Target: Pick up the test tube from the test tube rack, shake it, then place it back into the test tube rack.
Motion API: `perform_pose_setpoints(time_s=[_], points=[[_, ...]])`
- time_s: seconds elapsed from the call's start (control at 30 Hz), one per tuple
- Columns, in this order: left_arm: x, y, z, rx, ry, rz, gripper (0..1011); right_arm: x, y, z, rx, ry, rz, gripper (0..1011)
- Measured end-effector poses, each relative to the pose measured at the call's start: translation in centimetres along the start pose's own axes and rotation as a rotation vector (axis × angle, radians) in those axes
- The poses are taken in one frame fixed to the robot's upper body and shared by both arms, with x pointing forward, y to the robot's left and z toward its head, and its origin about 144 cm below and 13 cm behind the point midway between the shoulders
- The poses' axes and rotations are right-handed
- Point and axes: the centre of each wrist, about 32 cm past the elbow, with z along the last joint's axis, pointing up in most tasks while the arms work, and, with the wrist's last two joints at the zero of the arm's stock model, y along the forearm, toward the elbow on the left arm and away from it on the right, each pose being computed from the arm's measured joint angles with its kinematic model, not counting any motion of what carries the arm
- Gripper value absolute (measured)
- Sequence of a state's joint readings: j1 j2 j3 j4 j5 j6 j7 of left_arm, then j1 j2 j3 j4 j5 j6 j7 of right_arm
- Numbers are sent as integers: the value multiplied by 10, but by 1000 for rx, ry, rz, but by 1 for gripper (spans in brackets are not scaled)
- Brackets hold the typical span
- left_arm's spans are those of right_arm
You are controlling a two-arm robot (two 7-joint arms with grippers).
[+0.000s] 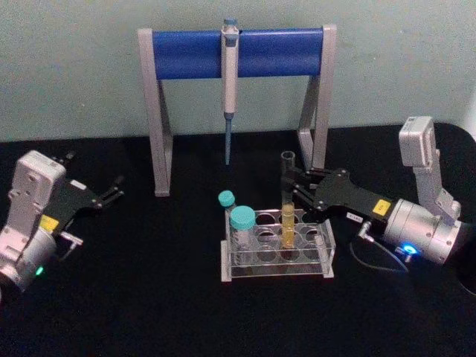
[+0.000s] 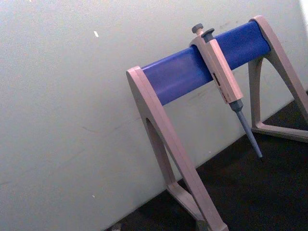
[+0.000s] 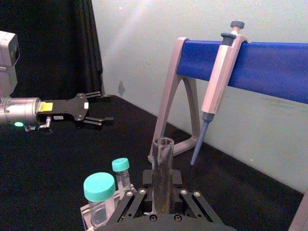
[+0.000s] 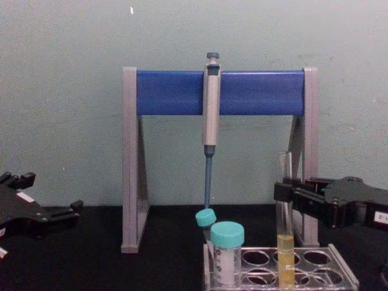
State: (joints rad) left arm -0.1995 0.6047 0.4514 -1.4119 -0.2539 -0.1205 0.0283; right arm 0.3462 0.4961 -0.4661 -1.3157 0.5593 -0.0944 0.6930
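Robot arms: left end effector (image 1: 95,169), right end effector (image 1: 291,184), black linkage build, yellow labels (image 1: 383,209); silver-grey wrist housings (image 1: 430,229); green light (image 1: 39,271), blue light (image 1: 407,250); thin cable (image 1: 366,256).

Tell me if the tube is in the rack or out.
In. The tube stands upright, its yellow-filled bottom down in a hole of the rack; the right gripper is at its upper half.

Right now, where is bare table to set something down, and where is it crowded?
Bare black table lies in front of the test tube rack, and between the left pincer and the rack. Another patch sits between the legs of the pipette stand, under the hanging pipette. Crowded: the rack's right side, where the right pincer meets the test tube.
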Motion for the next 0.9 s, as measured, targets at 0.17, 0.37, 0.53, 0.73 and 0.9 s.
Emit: perform_pose_setpoints(time_s=[0.17,0.37,0.53,0.73,0.9], points=[[0,0,0,0,0,0,1001,0,1,1,-4,-2,3,227],[0,0,0,0,0,0,1001,0,2,1,-9,-2,4,227],[0,0,0,0,0,0,1001,0,2,1,-14,0,0,228],[0,0,0,0,0,0,1001,0,2,1,-14,0,0,227],[0,0,0,0,0,0,1001,0,2,1,-13,-1,0,227]])
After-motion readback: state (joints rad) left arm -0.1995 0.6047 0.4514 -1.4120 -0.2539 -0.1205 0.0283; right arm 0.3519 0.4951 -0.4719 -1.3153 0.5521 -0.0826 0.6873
